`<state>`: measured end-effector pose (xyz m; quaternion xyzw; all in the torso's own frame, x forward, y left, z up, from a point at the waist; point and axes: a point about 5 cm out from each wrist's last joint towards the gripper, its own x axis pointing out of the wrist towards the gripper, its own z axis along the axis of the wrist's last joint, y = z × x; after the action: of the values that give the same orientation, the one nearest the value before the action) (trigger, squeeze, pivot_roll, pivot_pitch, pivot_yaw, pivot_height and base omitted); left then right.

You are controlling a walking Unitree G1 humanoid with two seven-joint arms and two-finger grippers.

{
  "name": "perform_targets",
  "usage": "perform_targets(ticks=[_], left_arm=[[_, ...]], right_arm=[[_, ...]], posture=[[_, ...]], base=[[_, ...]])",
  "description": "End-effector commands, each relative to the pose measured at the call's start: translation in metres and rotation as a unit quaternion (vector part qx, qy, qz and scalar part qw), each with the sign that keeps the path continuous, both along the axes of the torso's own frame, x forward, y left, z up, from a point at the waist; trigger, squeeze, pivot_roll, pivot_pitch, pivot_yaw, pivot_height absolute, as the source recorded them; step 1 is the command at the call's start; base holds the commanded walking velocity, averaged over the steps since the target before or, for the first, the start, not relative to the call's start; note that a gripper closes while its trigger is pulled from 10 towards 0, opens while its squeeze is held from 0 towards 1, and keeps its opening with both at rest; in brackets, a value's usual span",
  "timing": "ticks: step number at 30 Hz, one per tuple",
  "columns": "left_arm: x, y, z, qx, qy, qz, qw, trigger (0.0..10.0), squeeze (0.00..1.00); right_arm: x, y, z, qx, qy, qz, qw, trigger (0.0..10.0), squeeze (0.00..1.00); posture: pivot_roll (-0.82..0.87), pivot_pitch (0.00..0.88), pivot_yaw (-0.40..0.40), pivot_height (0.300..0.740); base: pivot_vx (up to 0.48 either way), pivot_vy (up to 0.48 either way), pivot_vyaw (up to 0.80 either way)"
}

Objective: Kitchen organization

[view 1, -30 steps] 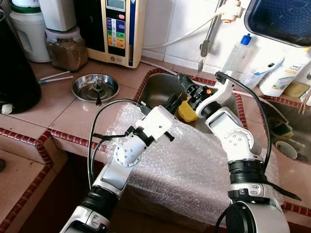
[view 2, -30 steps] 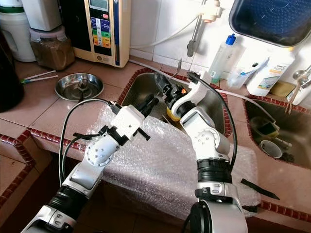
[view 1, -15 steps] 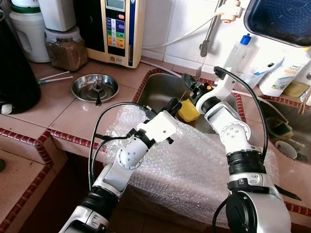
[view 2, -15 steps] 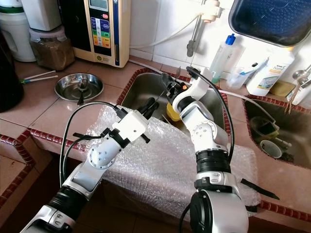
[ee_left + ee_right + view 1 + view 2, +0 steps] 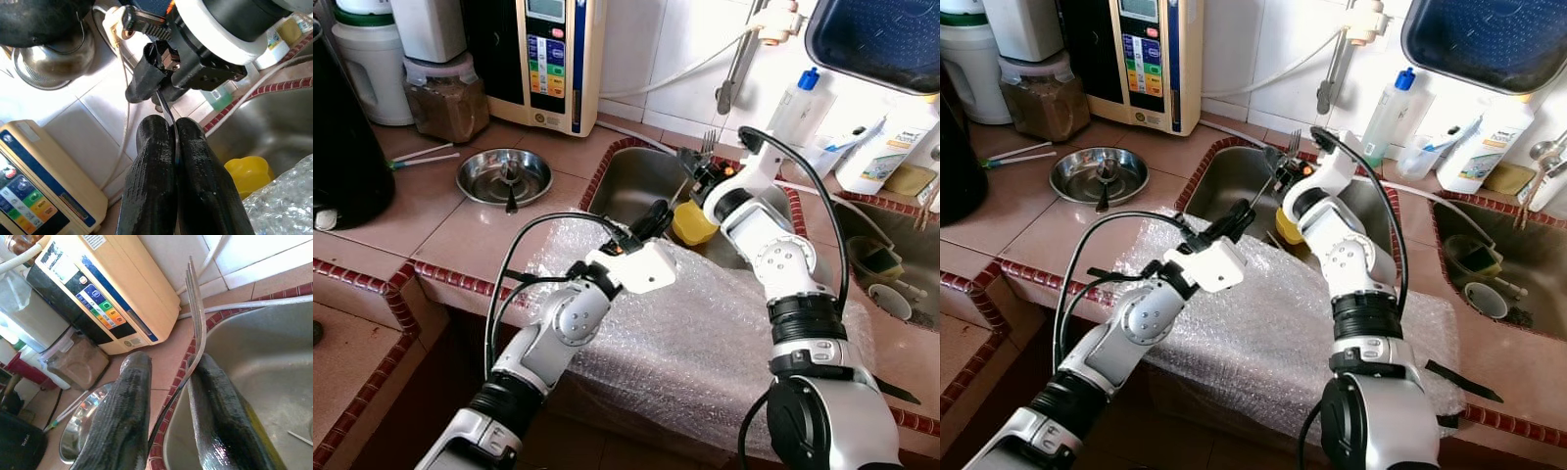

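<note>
Evidently a hand-over of a fork was in progress above the sink. The left end effector was clenched on the lower end of the fork's handle, its two fingers pressed together around the thin metal in the left wrist view. The right end effector sat higher on the same utensil; in the right wrist view the shaft lay against one finger with a gap to the other, so its hold appeared partly released. The tines pointed up toward the tiled wall. A yellow cup stood in the basin just beside the right wrist, and bubble wrap covered the tabletop edge beneath both arms.

Judgement: to complete this step well, one end effector should keep firm pressure until the other has fully let go, then draw the fork away along its own length, avoiding the yellow cup and the sink's rim.
</note>
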<state>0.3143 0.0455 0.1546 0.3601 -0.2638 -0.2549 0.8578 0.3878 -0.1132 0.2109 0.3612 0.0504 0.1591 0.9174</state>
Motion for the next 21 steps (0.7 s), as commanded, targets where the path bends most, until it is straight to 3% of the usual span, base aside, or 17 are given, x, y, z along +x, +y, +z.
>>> perform_targets(ticks=[1,5,6,7,8,9,10,16,21], left_arm=[[0.005,0.008,0.023,-0.044,-0.052,0.020,0.997,0.0,0.00],[0.005,0.007,0.018,-0.034,-0.050,0.022,0.998,0.0,0.00],[0.005,0.007,0.017,-0.034,-0.047,0.022,0.998,1.9,0.44],[0.005,0.007,0.016,-0.035,-0.045,0.023,0.998,2.6,0.70],[0.005,0.008,0.016,-0.039,-0.044,0.026,0.998,4.8,1.00],[0.005,0.009,0.016,-0.042,-0.044,0.028,0.998,4.8,1.00],[0.005,0.009,0.016,-0.042,-0.043,0.028,0.998,10.0,1.00],[0.006,0.012,0.014,-0.044,-0.039,0.033,0.998,10.0,1.00],[0.007,0.015,0.014,-0.045,-0.039,0.039,0.997,10.0,1.00]], right_arm=[[0.002,-0.040,-0.006,-0.018,0.022,-0.075,0.997,0.0,0.00],[0.002,-0.042,-0.005,-0.016,0.024,-0.081,0.996,0.0,0.00],[0.002,-0.043,-0.005,-0.015,0.026,-0.083,0.996,0.0,0.00],[0.002,-0.043,-0.006,-0.015,0.027,-0.084,0.996,0.0,0.00],[0.002,-0.043,-0.007,-0.014,0.029,-0.086,0.996,0.0,0.00],[0.001,-0.043,-0.008,-0.014,0.031,-0.086,0.996,0.0,0.00],[0.001,-0.043,-0.009,-0.014,0.033,-0.088,0.996,0.0,0.00],[0.000,-0.046,-0.008,-0.013,0.029,-0.107,0.994,0.0,0.00],[0.003,-0.059,-0.001,-0.022,0.003,-0.152,0.988,0.0,0.00]], posture=[[0.07,0.000,-0.155,0.740],[0.07,0.000,-0.158,0.740],[0.07,0.000,-0.159,0.740],[0.07,0.000,-0.161,0.740],[0.07,0.000,-0.161,0.740],[0.07,0.000,-0.161,0.740],[0.07,0.000,-0.160,0.740],[0.07,0.000,-0.158,0.740],[0.08,0.000,-0.155,0.740]], base=[[0.000,0.000,0.00],[0.000,0.000,0.00],[0.000,0.000,0.00],[0.000,0.000,0.00],[0.000,0.000,0.00],[0.000,0.000,0.00],[0.000,0.000,0.00],[0.000,0.000,0.00],[0.000,0.000,0.00]])
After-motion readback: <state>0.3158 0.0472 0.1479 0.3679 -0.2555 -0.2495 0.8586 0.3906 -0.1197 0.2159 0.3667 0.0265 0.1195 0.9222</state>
